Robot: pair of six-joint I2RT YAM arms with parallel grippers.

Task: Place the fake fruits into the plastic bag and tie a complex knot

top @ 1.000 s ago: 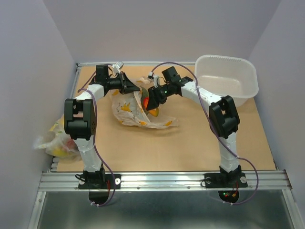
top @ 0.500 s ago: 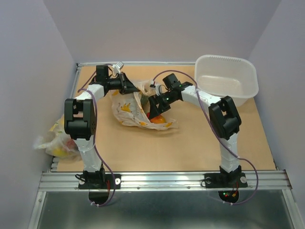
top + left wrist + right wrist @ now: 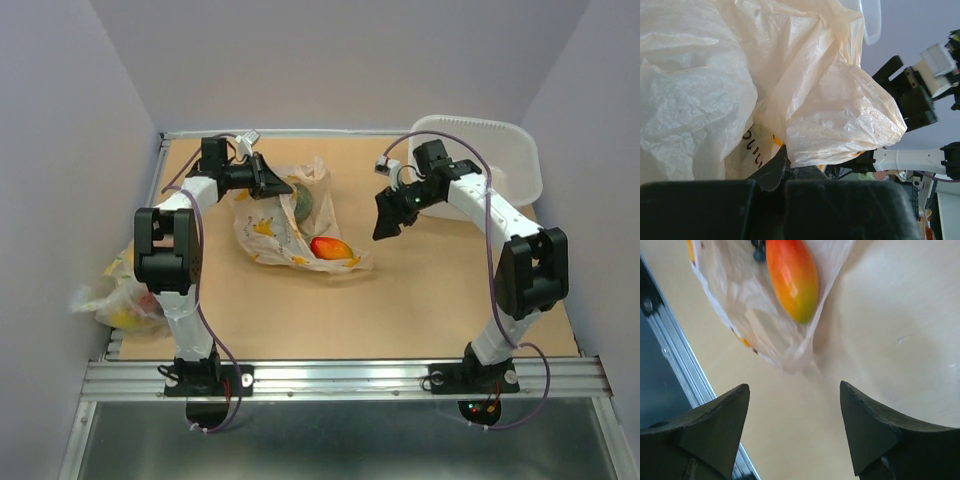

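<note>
The plastic bag (image 3: 290,225) lies on the table left of centre, cream-white with orange-yellow prints. A red-orange mango (image 3: 331,248) lies in its open near-right part, also in the right wrist view (image 3: 792,277). A green fruit (image 3: 301,201) shows inside near the top. My left gripper (image 3: 268,181) is shut on the bag's upper edge and holds it up; the bag (image 3: 790,85) fills the left wrist view. My right gripper (image 3: 384,228) is open and empty, above bare table right of the bag (image 3: 765,335). No knot shows.
A white rigid tub (image 3: 500,170) stands at the back right, behind my right arm. A second filled bag (image 3: 120,290) lies off the table's left edge. The aluminium rail (image 3: 340,378) runs along the near edge.
My right gripper has let go of the mango inside the bag and drawn back to the right, out of the bag. The mango now lies in the bag. The left gripper has held still.
</note>
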